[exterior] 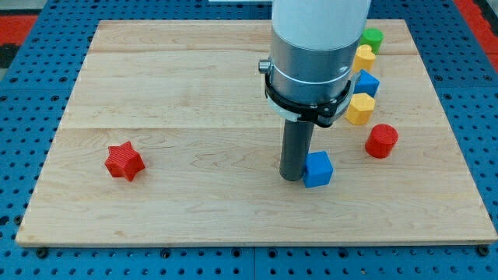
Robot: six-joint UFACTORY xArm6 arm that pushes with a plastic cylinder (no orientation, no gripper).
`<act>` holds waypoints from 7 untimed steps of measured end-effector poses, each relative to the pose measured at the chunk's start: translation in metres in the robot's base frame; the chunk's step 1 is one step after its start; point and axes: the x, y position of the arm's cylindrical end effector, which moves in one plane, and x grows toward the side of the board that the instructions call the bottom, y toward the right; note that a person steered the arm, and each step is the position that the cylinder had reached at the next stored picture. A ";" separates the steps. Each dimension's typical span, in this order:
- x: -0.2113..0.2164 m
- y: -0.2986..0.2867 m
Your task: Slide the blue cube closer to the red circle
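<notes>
The blue cube [317,169] lies on the wooden board [194,93], right of centre and toward the view's bottom. The red circle [381,141], a short red cylinder, stands to the cube's upper right, a cube's width or so away. My tip [292,177] rests on the board right against the cube's left side. The arm's grey and white body rises above it and hides part of the board behind.
A red star [124,161] lies at the view's left. Along the right side, from the top: a green block [372,37], a yellow block [363,57], a second blue block [365,82] and a yellow hexagon [359,109].
</notes>
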 end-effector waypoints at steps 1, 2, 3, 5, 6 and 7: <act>0.000 0.006; 0.000 0.011; 0.000 0.017; 0.000 0.046; 0.000 0.062; 0.000 0.078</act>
